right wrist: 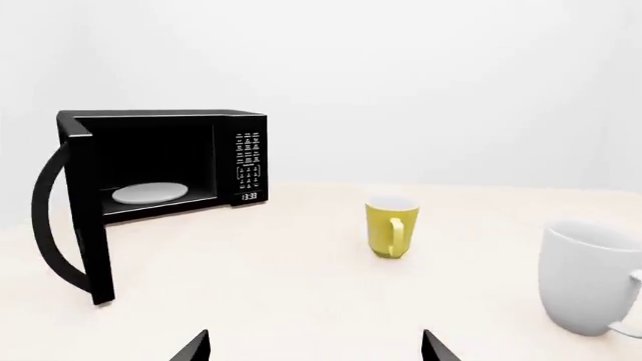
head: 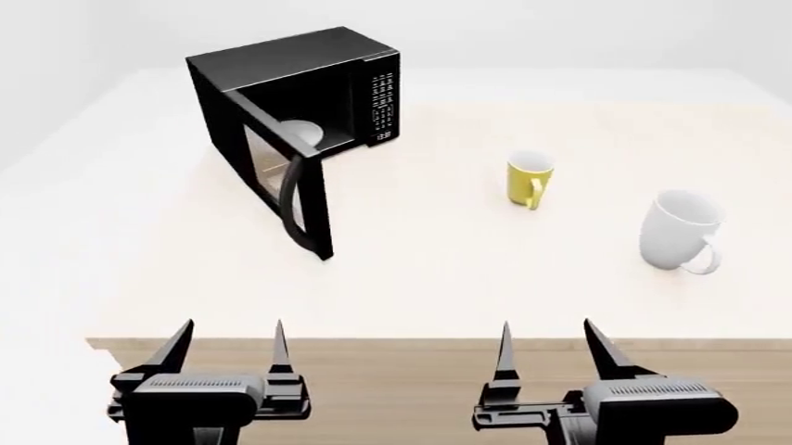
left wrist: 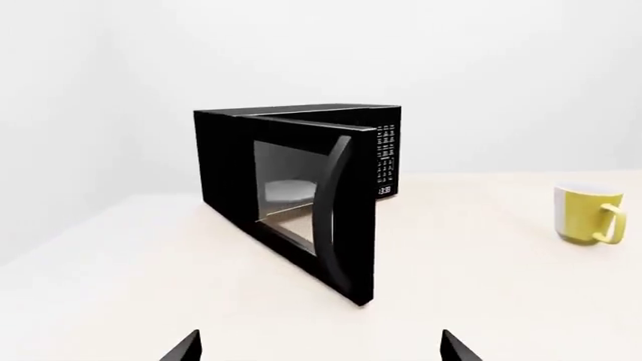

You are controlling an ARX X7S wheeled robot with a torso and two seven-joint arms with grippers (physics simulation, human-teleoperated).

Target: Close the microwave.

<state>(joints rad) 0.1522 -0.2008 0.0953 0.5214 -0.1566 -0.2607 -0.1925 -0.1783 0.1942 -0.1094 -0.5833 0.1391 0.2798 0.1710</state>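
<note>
Left pincer: fingers spread, empty, well short of the microwave
Right pincer: fingers spread, empty
Microwave door: swung wide open

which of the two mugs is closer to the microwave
The yellow mug. It stands between the microwave and the white mug, which sits farther off toward the robot's right.

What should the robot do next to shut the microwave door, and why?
Probably reach the left gripper forward toward the outer face of the door. The microwave stands wide open, its door swung out toward the robot, and both grippers, left and right, hang open near the table edge, touching nothing. The left one is nearer the door, so it seems best placed to push it closed.
</note>
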